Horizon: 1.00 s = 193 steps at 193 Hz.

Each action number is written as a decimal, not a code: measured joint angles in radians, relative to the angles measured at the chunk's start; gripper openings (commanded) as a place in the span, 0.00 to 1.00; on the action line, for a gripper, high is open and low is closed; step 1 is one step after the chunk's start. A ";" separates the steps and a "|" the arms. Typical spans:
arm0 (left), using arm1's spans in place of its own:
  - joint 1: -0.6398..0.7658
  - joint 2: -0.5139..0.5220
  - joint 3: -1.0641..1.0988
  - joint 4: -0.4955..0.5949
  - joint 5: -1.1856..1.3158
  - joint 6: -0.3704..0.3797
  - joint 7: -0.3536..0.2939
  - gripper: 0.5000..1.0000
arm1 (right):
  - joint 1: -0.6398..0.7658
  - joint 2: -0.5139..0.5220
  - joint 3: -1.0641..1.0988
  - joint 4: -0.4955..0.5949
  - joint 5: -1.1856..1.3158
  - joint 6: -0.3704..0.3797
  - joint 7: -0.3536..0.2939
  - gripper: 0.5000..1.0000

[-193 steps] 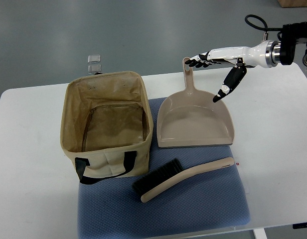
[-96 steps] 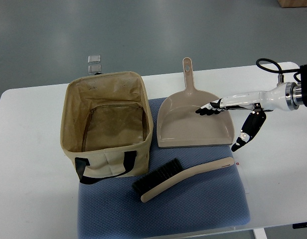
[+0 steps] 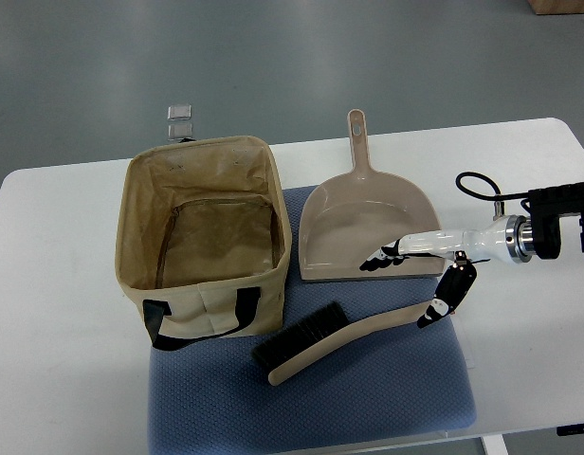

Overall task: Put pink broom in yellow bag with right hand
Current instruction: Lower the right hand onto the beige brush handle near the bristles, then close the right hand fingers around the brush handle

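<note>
The pink broom (image 3: 341,336) lies flat on the blue mat, black bristles toward the left, handle pointing right. The yellow bag (image 3: 203,237) stands open and empty at the left, black handle at its near side. My right hand (image 3: 406,280) comes in from the right edge and hovers over the broom's handle end. Its fingers (image 3: 382,258) are spread over the dustpan's near rim, and the thumb points down and to the left at the handle tip. It holds nothing. The left arm is out of view.
A pink dustpan (image 3: 368,227) lies behind the broom, handle pointing away. The blue mat (image 3: 368,398) covers the near middle of the white table (image 3: 55,313). Two small clear squares (image 3: 179,118) sit on the floor beyond the bag.
My right hand has moved down from the dustpan's handle, across the pan, to just above the broom's handle end. The broom, dustpan and bag have not moved.
</note>
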 measured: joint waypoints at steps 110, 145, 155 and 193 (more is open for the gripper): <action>0.000 0.000 0.000 0.001 0.000 0.000 0.002 1.00 | -0.057 0.079 0.003 -0.091 -0.019 -0.013 0.002 0.72; 0.000 0.000 0.000 0.002 0.000 0.000 0.002 1.00 | -0.080 0.095 0.001 -0.121 -0.065 -0.012 0.003 0.65; 0.000 0.000 0.000 0.002 0.000 0.000 0.002 1.00 | -0.086 0.096 0.000 -0.123 -0.071 -0.012 0.003 0.59; 0.000 0.000 0.000 0.002 0.000 0.000 0.002 1.00 | -0.097 0.095 0.000 -0.125 -0.087 -0.012 0.005 0.35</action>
